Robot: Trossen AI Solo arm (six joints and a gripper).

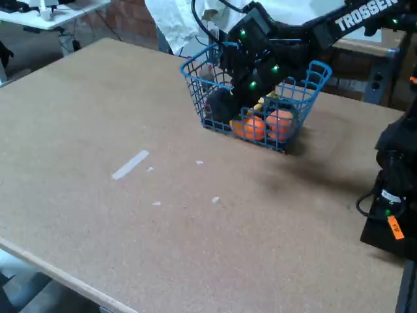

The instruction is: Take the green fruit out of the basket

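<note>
Nearest lay the counter [163,215], with a white tape strip [130,164] well in front of the basket [296,98]. Farther back, two orange fruits [255,128] pressed its near mesh. Above them the arm's tool [220,104] had plunged inside; whether spread or pinching, I cannot tell. Any green fruit was hidden, its look unknowable. Lifting risked snagging wire and tipping the basket.

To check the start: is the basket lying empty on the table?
No, the basket holds orange fruits behind its front mesh.
</note>
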